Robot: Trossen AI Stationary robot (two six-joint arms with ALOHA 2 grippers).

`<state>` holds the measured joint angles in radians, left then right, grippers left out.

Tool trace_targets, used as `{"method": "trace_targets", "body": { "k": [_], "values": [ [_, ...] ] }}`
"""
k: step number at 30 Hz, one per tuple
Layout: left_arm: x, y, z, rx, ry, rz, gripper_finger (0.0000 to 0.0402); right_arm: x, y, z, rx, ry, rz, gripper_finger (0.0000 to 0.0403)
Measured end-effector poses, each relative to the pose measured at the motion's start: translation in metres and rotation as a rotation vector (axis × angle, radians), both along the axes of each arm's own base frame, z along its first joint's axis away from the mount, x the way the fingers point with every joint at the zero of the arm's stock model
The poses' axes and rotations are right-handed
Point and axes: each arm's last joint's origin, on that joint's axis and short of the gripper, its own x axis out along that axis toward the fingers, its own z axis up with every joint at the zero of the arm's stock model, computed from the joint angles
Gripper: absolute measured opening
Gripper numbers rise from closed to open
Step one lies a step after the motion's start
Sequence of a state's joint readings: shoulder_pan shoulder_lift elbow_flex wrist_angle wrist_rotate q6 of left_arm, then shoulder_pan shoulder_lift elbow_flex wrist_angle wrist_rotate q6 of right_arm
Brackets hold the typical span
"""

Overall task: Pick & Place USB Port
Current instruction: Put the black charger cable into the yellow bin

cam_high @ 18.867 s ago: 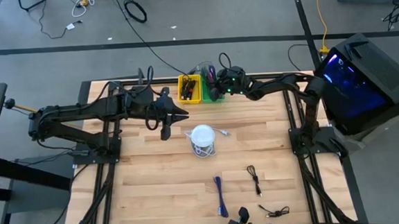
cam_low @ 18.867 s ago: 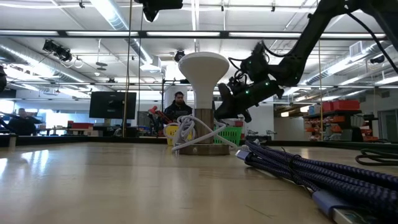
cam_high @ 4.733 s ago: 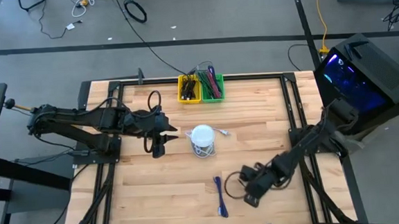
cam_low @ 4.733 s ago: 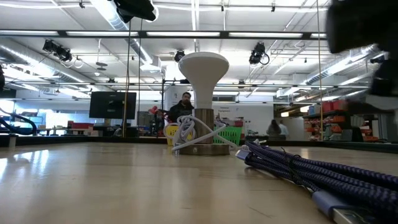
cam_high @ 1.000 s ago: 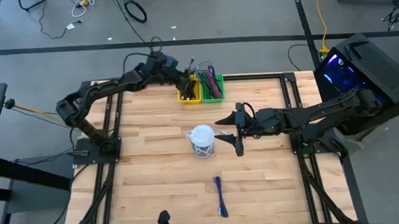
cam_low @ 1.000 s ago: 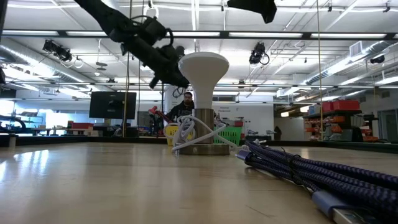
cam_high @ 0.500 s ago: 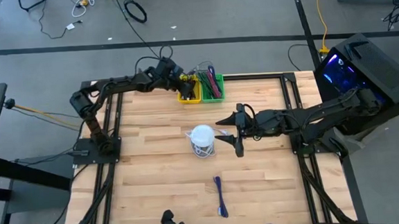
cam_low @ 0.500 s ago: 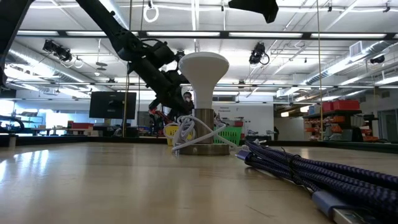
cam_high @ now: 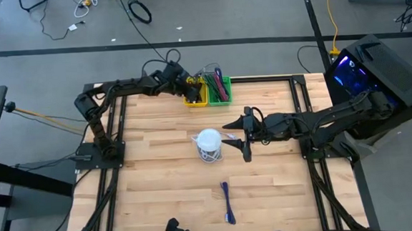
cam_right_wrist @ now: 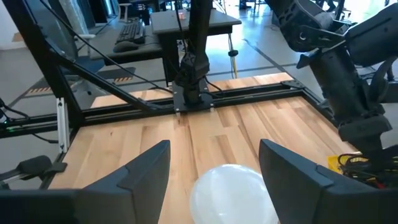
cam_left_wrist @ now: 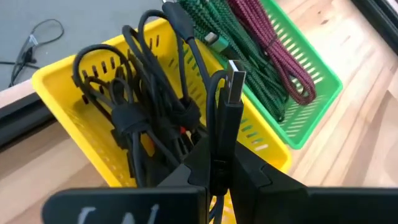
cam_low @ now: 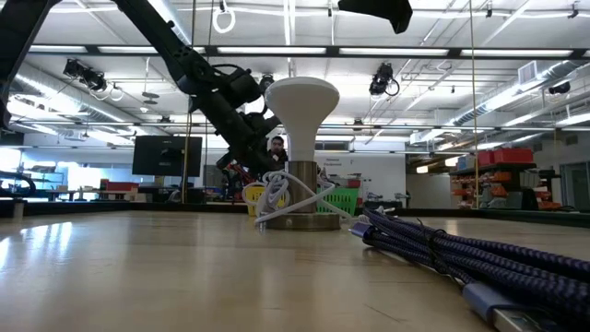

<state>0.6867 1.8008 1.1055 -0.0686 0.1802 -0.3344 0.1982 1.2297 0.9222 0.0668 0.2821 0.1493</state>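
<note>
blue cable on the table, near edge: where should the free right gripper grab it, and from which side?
Probably mid-length, from straight above. The blue cable lies flat as a thin straight bundle on bare wood, so the open right gripper should straddle its narrow width, fingers either side, not along its length.

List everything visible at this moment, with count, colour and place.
yellow bin: one, yellow, far edge of table, holding black cables.
green bin: one, green, touching the yellow bin on its right, holding green and dark red cables.
black USB cable: one, black, pinched in the left gripper above the yellow bin.
white lamp: one, white, table centre, white cord around its base.
blue cable: one, blue, near side of table.
person: one, in the room behind.
left gripper: jaws shut on the cable, over the yellow bin.
right gripper: jaws open, beside the lamp.
</note>
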Motion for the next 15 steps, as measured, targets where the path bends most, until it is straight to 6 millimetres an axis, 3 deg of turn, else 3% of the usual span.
{"method": "trace_targets", "body": {
  "k": [10, 15],
  "values": [
    [0.004, 0.001, -0.018, -0.029, 0.048, 0.026, 0.0036, 0.000, 0.000, 0.000, 0.001, 0.001, 0.003, 0.0245],
    [0.004, 0.003, -0.024, -0.001, 0.089, 0.057, 0.0119, 0.000, 0.000, 0.000, 0.000, 0.001, 0.002, 0.0245]
  ]
}}
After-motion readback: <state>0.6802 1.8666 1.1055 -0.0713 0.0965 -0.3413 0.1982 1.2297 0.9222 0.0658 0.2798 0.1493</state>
